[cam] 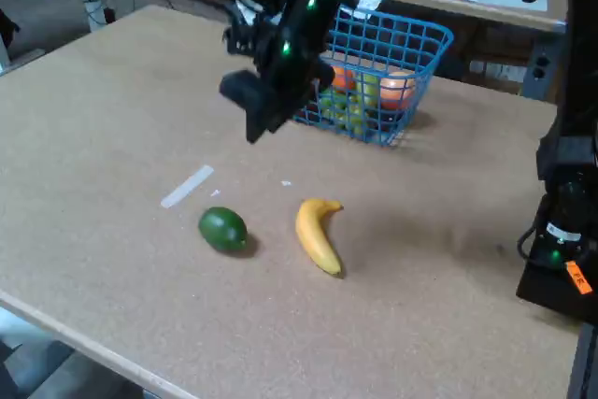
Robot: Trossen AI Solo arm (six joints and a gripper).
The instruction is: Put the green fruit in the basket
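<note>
Fingers [254, 123] dark and blurred, hung in mid-air; open or closed, cannot tell.

Nothing visibly held between them. Gripper [257, 114] poised above the table [93, 109], near side of the basket [411, 44] and just left of its front wall. Further out: green fruit [222, 229] lying on the board toward the near edge, well below and slightly left of the gripper, apart from it. Just right of it, a yellow banana [316, 234], not touching. Strip of pale tape [187, 186] up and left. Basket at the far side, already holding orange and yellow-green fruit [360, 91]. By judgement: early stage, with reach, grasp, lift, carry and drop all left.
</note>
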